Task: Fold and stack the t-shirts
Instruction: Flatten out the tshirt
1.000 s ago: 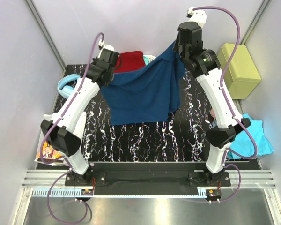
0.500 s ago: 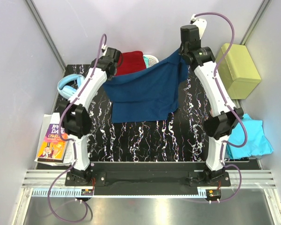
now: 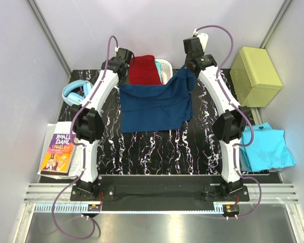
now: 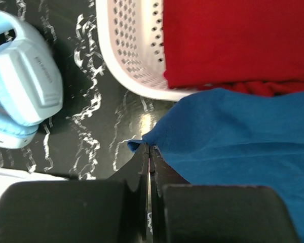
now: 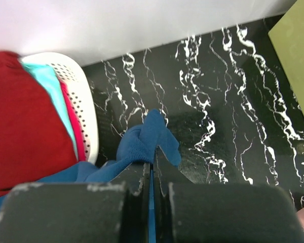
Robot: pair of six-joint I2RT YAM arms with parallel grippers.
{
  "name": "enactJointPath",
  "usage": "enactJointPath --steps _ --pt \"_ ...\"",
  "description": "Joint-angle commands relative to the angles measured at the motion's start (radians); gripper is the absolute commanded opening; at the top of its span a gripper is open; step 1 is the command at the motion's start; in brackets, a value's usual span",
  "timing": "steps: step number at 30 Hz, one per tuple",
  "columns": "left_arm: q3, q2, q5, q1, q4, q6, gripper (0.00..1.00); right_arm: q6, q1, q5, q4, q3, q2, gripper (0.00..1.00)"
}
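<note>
At the far end of the black marbled worktop (image 3: 157, 147), in the overhead view, the left hand (image 3: 119, 81) and right hand (image 3: 191, 68) are holding the navy t-shirt (image 3: 154, 104) by its two upper corners, the cloth spreading between them. A dark red t-shirt (image 3: 142, 70) is lying in a white basket (image 3: 164, 65) just behind it, and a turquoise t-shirt (image 3: 266, 147) is lying at the worktop's right edge. In the left wrist view, the left hand's fingers (image 4: 157, 162) are pressing together on a navy corner, with blue headphones (image 4: 20, 91) lying beside the basket. In the right wrist view, the right hand's fingers (image 5: 162, 167) are clamping a bunched navy corner just beside the basket's rim.
</note>
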Motion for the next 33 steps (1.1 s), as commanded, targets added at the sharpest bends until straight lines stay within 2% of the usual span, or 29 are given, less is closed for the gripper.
enactJointPath --steps 1,6,10,12,15,17,19,23,24,26,30,33 --pt "0.086 -0.040 0.069 0.004 0.044 -0.028 0.00 0.008 0.008 0.012 0.028 0.046 -0.006 0.00" --pt "0.158 -0.118 0.060 -0.055 0.046 -0.062 0.00 0.008 0.026 0.026 0.020 0.113 -0.009 0.00" --pt "0.227 -0.158 0.066 -0.104 0.043 -0.154 0.00 0.026 0.055 0.029 0.005 0.165 -0.016 0.00" --pt "0.198 -0.211 0.111 -0.108 0.066 -0.220 0.00 0.044 0.058 0.022 -0.013 0.176 -0.026 0.00" --pt "0.036 -0.328 0.151 -0.124 0.239 -0.318 0.00 0.043 0.072 0.022 -0.024 0.190 -0.046 0.00" --pt "0.075 -0.343 0.123 -0.162 0.229 -0.298 0.00 0.037 0.080 0.020 -0.029 0.184 -0.071 0.00" --pt "0.181 -0.334 0.080 -0.194 0.168 -0.222 0.00 0.029 0.083 0.023 -0.032 0.153 -0.124 0.00" --pt "0.085 -0.475 -0.026 -0.216 0.176 -0.218 0.00 -0.006 0.092 0.081 -0.035 0.090 -0.270 0.00" --pt "0.065 -0.532 -0.090 -0.216 0.178 -0.220 0.00 -0.012 0.092 0.086 -0.024 0.081 -0.296 0.00" --pt "0.037 -0.566 -0.144 -0.214 0.180 -0.235 0.00 0.003 0.090 0.075 -0.012 0.084 -0.334 0.00" --pt "0.042 -0.595 -0.128 -0.220 0.172 -0.272 0.00 0.023 0.133 0.038 -0.122 0.281 -0.316 0.00" --pt "-0.021 -0.623 -0.149 -0.254 0.164 -0.246 0.00 0.003 0.208 0.089 -0.145 0.223 -0.370 0.00"
